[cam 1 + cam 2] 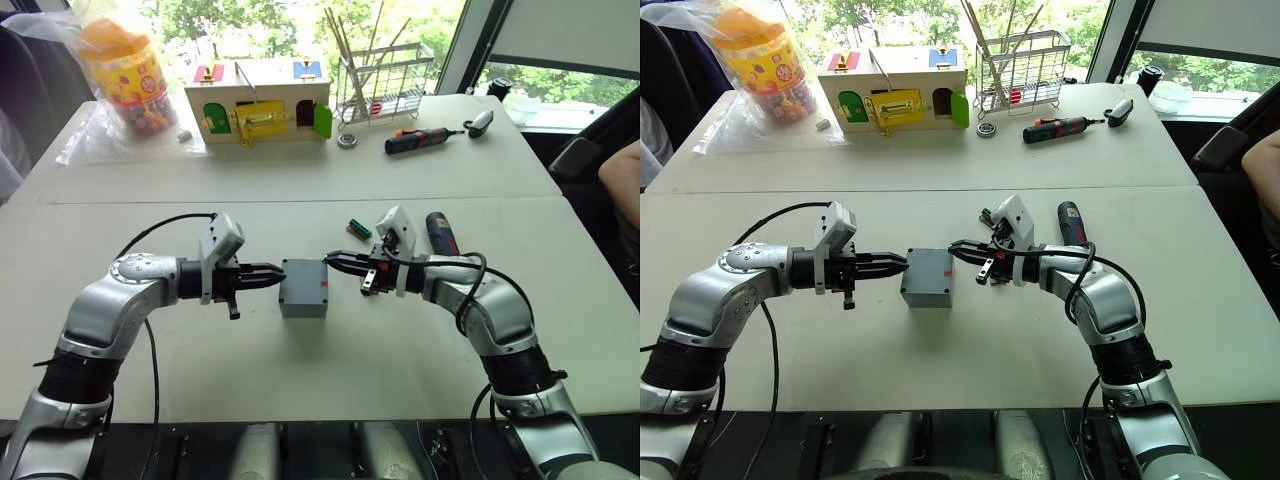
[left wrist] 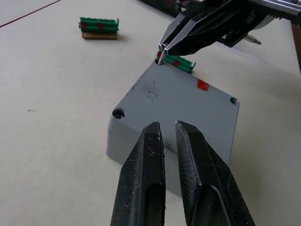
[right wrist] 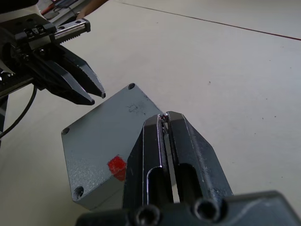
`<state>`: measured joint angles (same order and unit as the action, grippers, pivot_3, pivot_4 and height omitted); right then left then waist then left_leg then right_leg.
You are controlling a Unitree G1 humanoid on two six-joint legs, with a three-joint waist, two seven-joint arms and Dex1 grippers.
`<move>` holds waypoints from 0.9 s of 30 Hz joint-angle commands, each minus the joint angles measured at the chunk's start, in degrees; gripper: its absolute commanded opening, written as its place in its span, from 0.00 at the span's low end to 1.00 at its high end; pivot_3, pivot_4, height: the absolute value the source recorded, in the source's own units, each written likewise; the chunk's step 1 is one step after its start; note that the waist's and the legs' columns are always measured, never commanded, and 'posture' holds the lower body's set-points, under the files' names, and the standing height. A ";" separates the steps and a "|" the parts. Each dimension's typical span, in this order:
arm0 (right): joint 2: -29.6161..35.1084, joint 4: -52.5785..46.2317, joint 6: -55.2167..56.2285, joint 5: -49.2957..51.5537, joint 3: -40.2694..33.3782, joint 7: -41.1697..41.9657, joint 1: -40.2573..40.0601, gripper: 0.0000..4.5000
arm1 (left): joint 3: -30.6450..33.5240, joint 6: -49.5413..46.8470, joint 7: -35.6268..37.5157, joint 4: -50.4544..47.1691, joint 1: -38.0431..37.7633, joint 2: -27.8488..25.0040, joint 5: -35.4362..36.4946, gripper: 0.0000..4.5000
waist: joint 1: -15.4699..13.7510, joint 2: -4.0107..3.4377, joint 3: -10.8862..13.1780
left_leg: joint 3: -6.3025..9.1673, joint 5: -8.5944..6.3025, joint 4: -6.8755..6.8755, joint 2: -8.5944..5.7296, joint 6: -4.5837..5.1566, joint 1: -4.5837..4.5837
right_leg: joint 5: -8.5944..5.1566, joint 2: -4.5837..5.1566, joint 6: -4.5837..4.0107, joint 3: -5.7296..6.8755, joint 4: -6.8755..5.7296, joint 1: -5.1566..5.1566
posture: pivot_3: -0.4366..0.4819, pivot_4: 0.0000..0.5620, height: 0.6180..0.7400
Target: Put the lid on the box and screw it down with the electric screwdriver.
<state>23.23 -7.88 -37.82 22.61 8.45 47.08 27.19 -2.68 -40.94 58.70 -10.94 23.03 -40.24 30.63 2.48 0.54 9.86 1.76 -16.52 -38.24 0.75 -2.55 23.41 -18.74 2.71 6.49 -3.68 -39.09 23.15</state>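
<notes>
Resting already on the box, the lid sits mid-table between both arms. The right gripper, pinched on what looks like 1 small screw, tips it over the lid's far corner hole; the left gripper, empty and nearly closed, hovers just above the lid's left edge. The electric screwdriver waits right.

Grey lid with a red patch at mid-frame, green connector just right of it, black-and-red screwdriver, yellow jar upper left.
</notes>
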 commanded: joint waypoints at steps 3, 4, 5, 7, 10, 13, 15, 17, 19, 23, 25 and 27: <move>-0.59 0.55 1.66 -0.23 0.61 0.25 0.86 0.01 | 0.20 0.49 0.07 -1.22 1.51 0.11 0.27 0.10 | 0.01 0.00 0.00 | 0.00 0.00 0.00 0.00 0.00 0.00 | 0.00 0.00 0.00 0.00 0.00 0.00 | 0.48 0.27 0.97; -0.60 0.70 1.72 -0.27 0.60 0.23 0.89 0.01 | 0.25 0.40 0.07 -1.26 1.61 0.13 0.38 0.10 | 0.01 0.00 0.00 | 0.00 0.00 0.00 0.00 0.00 0.00 | 0.00 0.00 0.00 0.00 0.00 0.00 | 0.48 0.27 0.97; -0.54 0.76 1.76 -0.29 0.55 0.22 0.84 0.07 | 0.30 0.30 0.02 -1.37 1.66 0.16 0.48 0.10 | 0.00 0.00 0.00 | 0.00 0.00 0.00 0.00 0.00 0.00 | 0.00 0.00 0.00 0.00 0.00 0.00 | 0.48 0.27 0.97; -0.28 0.66 1.77 -0.30 0.45 0.30 0.77 0.21 | 0.46 0.09 -0.05 -1.56 1.79 0.29 0.75 0.10 | 0.00 0.00 0.00 | 0.00 0.00 0.00 0.00 0.00 0.00 | 0.00 0.00 0.00 0.00 0.00 0.00 | 0.48 0.27 0.97; 0.74 -0.52 1.11 -0.01 -0.59 -0.02 0.95 0.53 | 0.69 -0.20 -0.18 -1.87 2.17 0.67 1.22 0.10 | -0.03 0.00 0.00 | 0.00 0.00 0.00 0.00 0.00 0.00 | 0.00 0.00 0.00 0.00 0.00 0.00 | 0.48 0.27 0.97; 3.57 -4.88 -2.23 2.24 -3.55 -0.19 1.09 0.62 | 0.99 -0.51 -0.45 -2.33 3.00 1.71 2.15 0.10 | -0.19 0.00 0.00 | 0.00 0.00 0.00 -0.01 0.00 0.00 | 0.00 0.01 0.00 0.00 0.00 0.00 | 0.48 0.27 0.97; 6.82 -8.64 -6.23 4.96 -6.78 -0.01 1.18 0.62 | 0.79 -0.63 -0.35 -3.03 3.81 2.48 2.85 0.10 | -0.33 0.00 0.00 | 0.00 0.00 -0.01 -0.02 0.00 0.02 | 0.00 0.04 0.00 0.00 0.00 -0.01 | 0.48 0.27 0.97; 11.00 -11.49 -12.22 8.32 -10.88 -0.19 2.00 0.62 | -0.10 -0.27 0.19 -3.93 4.61 3.06 2.99 0.10 | -0.41 0.00 0.00 | 0.01 0.00 -0.01 -0.02 0.00 0.03 | 0.00 0.04 0.00 0.00 0.00 -0.01 | 0.48 0.27 0.97; 15.93 -12.07 -17.93 10.05 -13.63 -0.48 3.54 0.62 | -1.26 0.30 0.78 -4.72 5.38 3.57 2.76 0.10 | -0.50 0.00 0.00 | 0.01 0.00 -0.01 -0.02 0.00 0.03 | 0.00 0.04 0.00 0.00 0.01 -0.02 | 0.48 0.27 0.97; 26.16 -8.37 -27.93 10.64 -14.75 -0.26 7.92 0.88 | -4.51 2.46 1.77 -5.95 7.13 4.62 0.98 0.10 | -0.40 0.00 0.00 | 0.00 -0.01 0.00 -0.02 0.02 0.01 | 0.00 0.01 0.00 -0.01 0.04 -0.03 | 0.48 0.27 0.97; 31.03 -3.55 -37.05 9.86 -11.54 -1.08 11.50 0.96 | -7.09 4.83 2.75 -6.44 7.49 4.10 -1.46 0.10 | -0.26 0.01 -0.01 | -0.01 -0.02 0.00 -0.02 0.04 0.01 | 0.00 -0.03 -0.01 -0.03 0.06 -0.04 | 0.48 0.27 0.97; 36.14 0.01 -42.36 9.48 -6.90 0.63 13.45 0.96 | -8.93 6.44 3.13 -6.73 7.82 4.34 -2.93 0.10 | -0.23 0.02 -0.01 | -0.06 -0.02 0.00 -0.02 0.04 0.01 | -0.01 -0.02 -0.01 -0.09 0.06 -0.01 | 0.48 0.27 0.97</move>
<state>57.13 -9.65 -75.91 32.29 -0.62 46.62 39.36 -10.79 -36.55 61.24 -16.07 30.07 -35.68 29.04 2.25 0.56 9.86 1.71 -16.55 -38.22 0.73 -2.51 23.42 -18.74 2.69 6.47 -3.76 -39.00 23.13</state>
